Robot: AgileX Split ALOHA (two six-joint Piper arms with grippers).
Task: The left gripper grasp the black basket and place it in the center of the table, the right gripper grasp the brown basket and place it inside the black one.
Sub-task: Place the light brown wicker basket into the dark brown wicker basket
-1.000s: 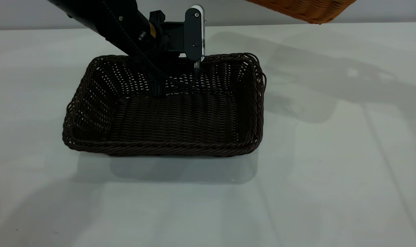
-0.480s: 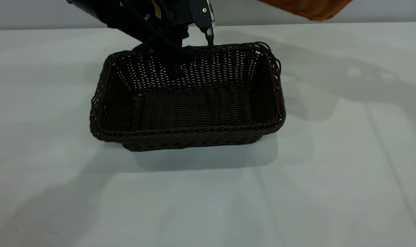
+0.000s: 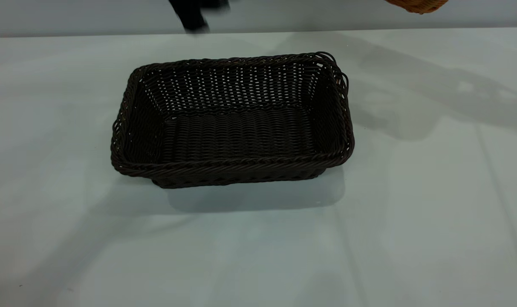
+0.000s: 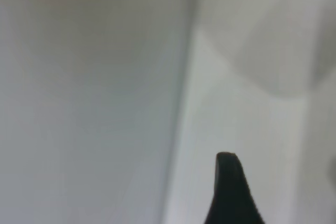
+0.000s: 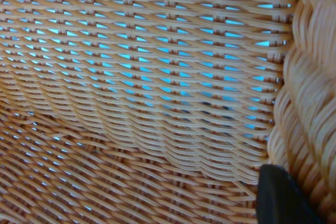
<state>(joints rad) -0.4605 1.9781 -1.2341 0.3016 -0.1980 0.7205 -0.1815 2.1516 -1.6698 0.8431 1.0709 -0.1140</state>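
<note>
Pale grey-white and bare all round, the flat surface (image 3: 411,221) carries only the dark brown-black rectangular wicker basket (image 3: 232,123), set flat near its middle with the open mouth up, seemingly ready to take the second one. At the far edge, left of centre, the left hand (image 3: 194,17) is just a dark blur above and apart from that basket; I cannot tell whether it is spread or closed. Its wrist view adds one black fingertip (image 4: 228,182) over bare surface. Far right, the orange-tan woven wicker basket (image 3: 418,5) hangs aloft; the right wrist view shows its weave close, with one fingertip (image 5: 281,195) of the right hand against the braided rim, apparently gripping it.
</note>
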